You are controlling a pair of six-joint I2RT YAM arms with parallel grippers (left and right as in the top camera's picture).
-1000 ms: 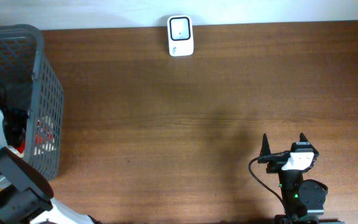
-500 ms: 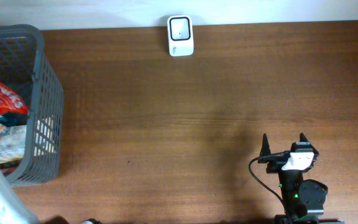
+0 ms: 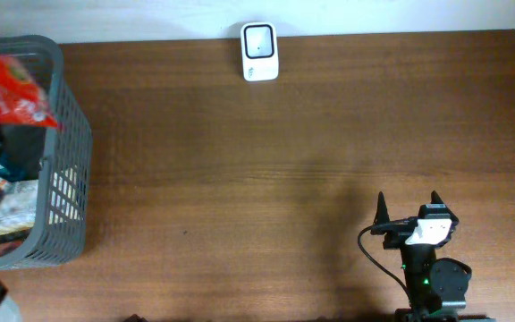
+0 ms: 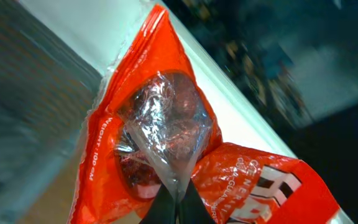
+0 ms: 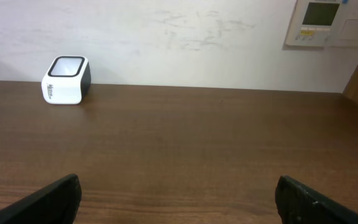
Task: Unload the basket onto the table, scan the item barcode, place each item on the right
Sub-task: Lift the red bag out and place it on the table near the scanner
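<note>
The item, a red snack packet [image 3: 12,89] with a clear window, hangs over the grey basket [image 3: 68,170] at the far left. In the left wrist view my left gripper [image 4: 176,208] is shut on the packet's [image 4: 166,124] clear crumpled film, its two dark fingertips pressed together. No barcode shows on the packet. The white scanner [image 3: 259,51] stands at the table's far edge, also visible in the right wrist view as a small white box [image 5: 66,79]. My right gripper [image 3: 409,207] rests near the front right, open, with nothing between its fingers [image 5: 48,199].
The basket holds other packets [image 3: 3,210] under the lifted one. A wall panel [image 5: 325,23] hangs on the white wall behind the table. Brown tabletop [image 3: 266,179] lies between basket, scanner and right arm.
The red packet has risen out of the basket and moved toward the far side in my left gripper. The right arm has not moved.
</note>
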